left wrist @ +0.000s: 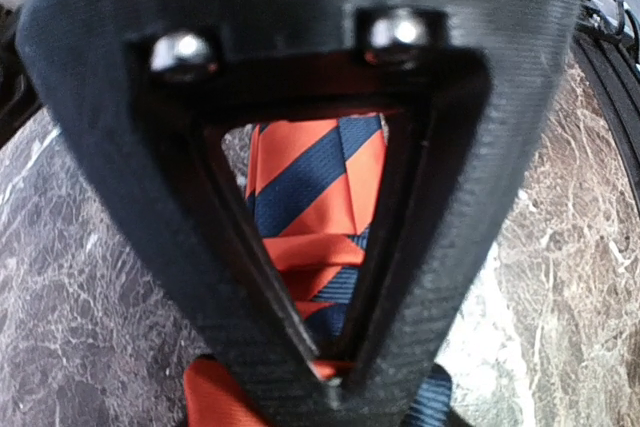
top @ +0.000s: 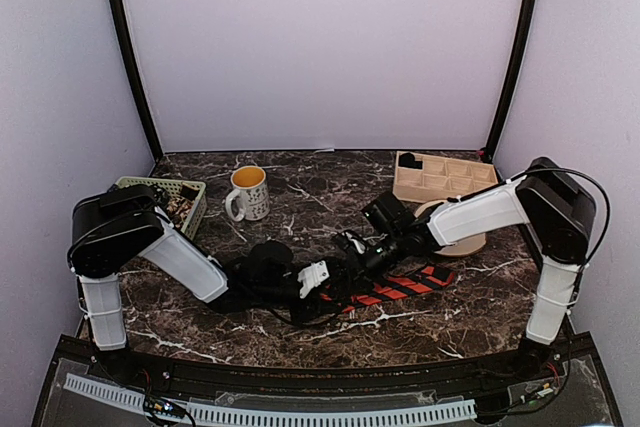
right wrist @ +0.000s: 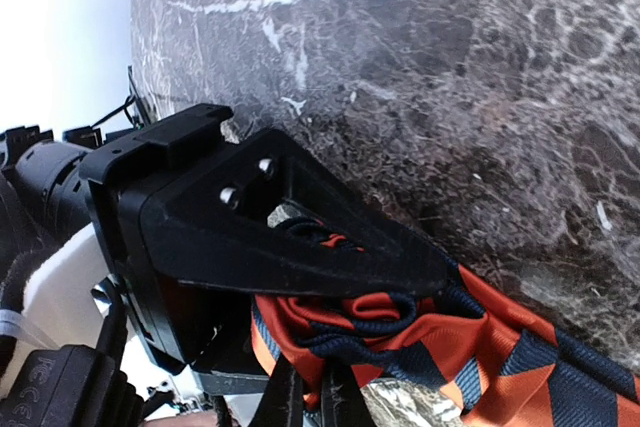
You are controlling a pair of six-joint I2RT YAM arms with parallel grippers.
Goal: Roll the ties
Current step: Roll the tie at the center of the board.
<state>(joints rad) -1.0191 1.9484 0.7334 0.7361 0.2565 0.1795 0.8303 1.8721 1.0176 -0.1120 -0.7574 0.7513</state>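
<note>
**A:** While the right gripper [top: 352,259] is clenched on a bunched fold of the striped tie [top: 400,287], what worries you most?

**B:** How little it seems to hold. In its wrist view the fabric crumples into loose loops right at the fingertips. It may have only the top layer, and if so a pull would drag that layer off and open up the loops.

**A:** And the left gripper [top: 328,282]?

**B:** I cannot tell whether it is grasping or just standing around the cloth. Its jaws are partly apart, with orange and navy stripes running between them, but nothing shows real pressure. If it is slack, nothing anchors that end.

**A:** Where is the tie overall?

**B:** Near the middle of the desk [top: 300,207]. One end is gathered where the two grippers meet, and the rest lies flat and stretched out to the right of them.

**A:** So the flat part could be a problem?

**B:** I think so. A turn taken too quickly could make it twist or skew, and the roll would come out lopsided. The cloth also looks smooth, so it may slide.

**A:** Anything else?

**B:** The grippers are almost touching. A careless turn of either wrist could knock one finger against the other and pop the fold free.
</note>
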